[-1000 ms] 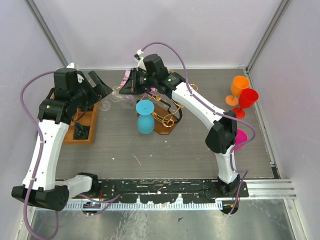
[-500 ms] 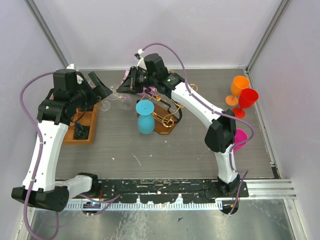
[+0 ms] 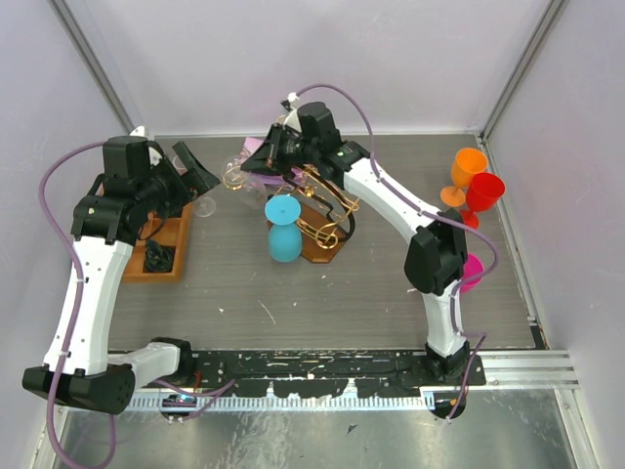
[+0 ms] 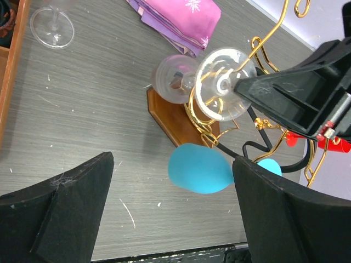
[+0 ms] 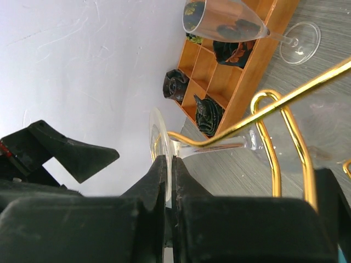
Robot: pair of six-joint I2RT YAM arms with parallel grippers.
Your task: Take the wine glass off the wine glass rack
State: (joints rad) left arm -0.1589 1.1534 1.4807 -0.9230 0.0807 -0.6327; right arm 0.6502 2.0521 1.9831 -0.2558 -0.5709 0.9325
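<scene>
right end effector (image 5: 169, 164): pinching foot rim of clear stemmed wine glass (image 4: 222, 87) | glass: tipped sideways against gold wire rack (image 3: 330, 230), mid far edge of table (image 3: 293, 293) | left end effector (image 4: 171, 159): spread

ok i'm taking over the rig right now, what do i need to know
left gripper: open, holding nothing, pointed at the rack.
right gripper: shut on the foot of the clear wine glass.
glass: tipped sideways, with its stem at the scrolled end of a wine glass rack rail, apparently not clear of it.
done: the grasp.
left: draw the glass off the rail.
</scene>
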